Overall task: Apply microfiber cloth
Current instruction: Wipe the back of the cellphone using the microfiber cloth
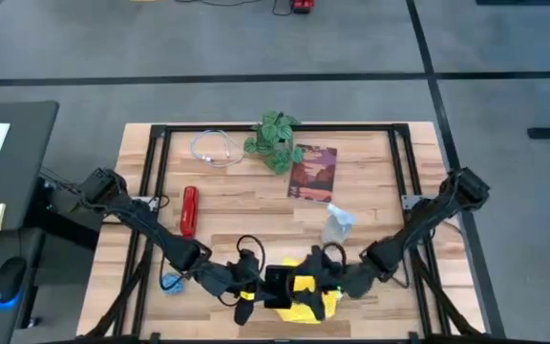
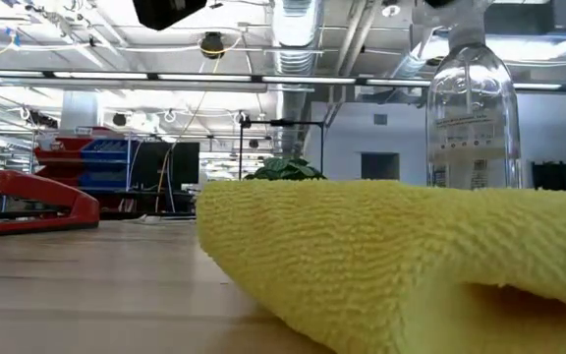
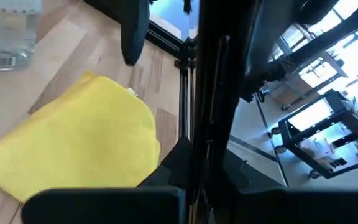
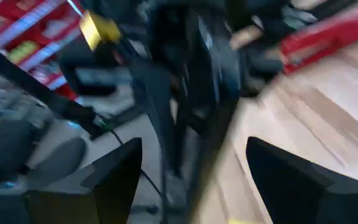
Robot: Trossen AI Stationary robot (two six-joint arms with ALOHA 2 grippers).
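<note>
While nubby yellow microfiber cloth (image 2: 401, 261) lies folded on wood table (image 2: 86, 295) — end effector states: can't tell.

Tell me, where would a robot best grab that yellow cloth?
Probably at the microfiber cloth's loose rounded corner nearest the table edge, coming down from above. It lies flat and soft on the wooden table, so pinching a free corner lifts it easiest.
</note>
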